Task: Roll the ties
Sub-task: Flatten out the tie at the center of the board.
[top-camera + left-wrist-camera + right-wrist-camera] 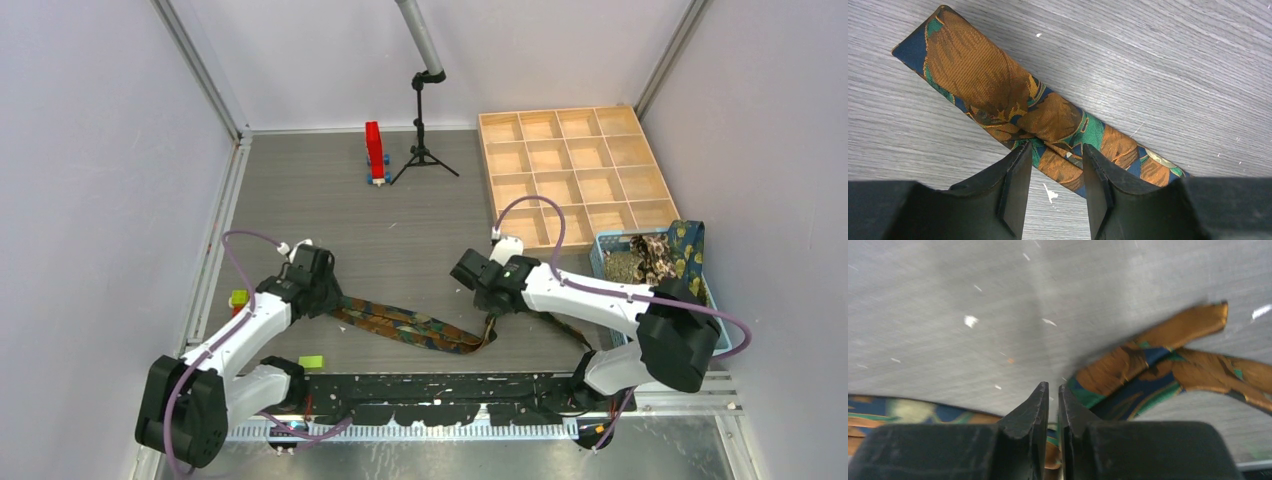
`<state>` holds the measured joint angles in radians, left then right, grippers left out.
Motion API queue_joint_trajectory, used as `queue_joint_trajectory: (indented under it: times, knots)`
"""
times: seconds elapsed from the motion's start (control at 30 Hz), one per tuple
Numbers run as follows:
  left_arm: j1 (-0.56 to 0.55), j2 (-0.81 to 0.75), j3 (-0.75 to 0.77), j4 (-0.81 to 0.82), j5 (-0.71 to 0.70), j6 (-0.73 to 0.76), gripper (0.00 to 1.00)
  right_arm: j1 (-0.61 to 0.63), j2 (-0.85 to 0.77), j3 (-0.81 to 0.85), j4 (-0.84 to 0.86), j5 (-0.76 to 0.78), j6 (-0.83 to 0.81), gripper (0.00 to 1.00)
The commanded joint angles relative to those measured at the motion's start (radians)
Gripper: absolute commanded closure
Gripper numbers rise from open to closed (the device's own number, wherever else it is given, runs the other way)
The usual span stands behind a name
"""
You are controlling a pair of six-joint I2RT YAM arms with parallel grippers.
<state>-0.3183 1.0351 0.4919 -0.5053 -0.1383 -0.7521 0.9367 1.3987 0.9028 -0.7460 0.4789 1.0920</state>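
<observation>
A patterned tie (410, 325), orange, teal and navy, lies stretched on the table (400, 220) in front of the wooden tray (486, 160) and off toward its left, on the side of the arm bases. The left arm is at 1 end of it and the right arm partway along it, which looks like a way to keep the strip flat while 1 end is turned over to start a roll. The left claw (1057, 150) is at the end farther from the tray with its fingers apart, gripping the fabric bunched between them. The right claw (1053, 386) is partway along the tie, its fingers drawn almost together with only a slit between them, and it seems to pinch the tie where the cloth doubles back. The left wrist view shows that the far end is already folded over on itself. Only the right wrist view, though blurred, shows the narrow tail crossing the wider strip. The top view alone shows the light blue basket (603, 242), just beside the tray's near right corner, with other ties (655, 255) waiting in it.
</observation>
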Motion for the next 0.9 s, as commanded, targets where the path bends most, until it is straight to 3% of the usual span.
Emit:
queue_joint_trajectory:
  times: [0.0,0.17,0.5,0.6,0.87]
  knots:
    - [0.008,0.018,0.028,0.031,-0.011,0.015,0.57,0.048,-0.027,-0.085,-0.053,-0.072,0.068,0.83]
    - [0.012,0.037,0.03,0.049,-0.006,0.014,0.57,0.175,-0.061,-0.11,-0.178,-0.027,0.229,0.93]
    - [0.02,0.009,0.046,0.019,-0.011,0.03,0.57,0.38,-0.074,-0.177,-0.281,-0.043,0.465,0.96]
    - [0.021,-0.01,0.058,0.006,-0.009,0.028,0.57,0.414,-0.102,-0.173,-0.261,-0.061,0.435,0.98]
    - [0.022,-0.067,0.081,-0.033,-0.002,0.019,0.57,0.439,-0.081,-0.14,0.006,-0.131,0.228,0.95]
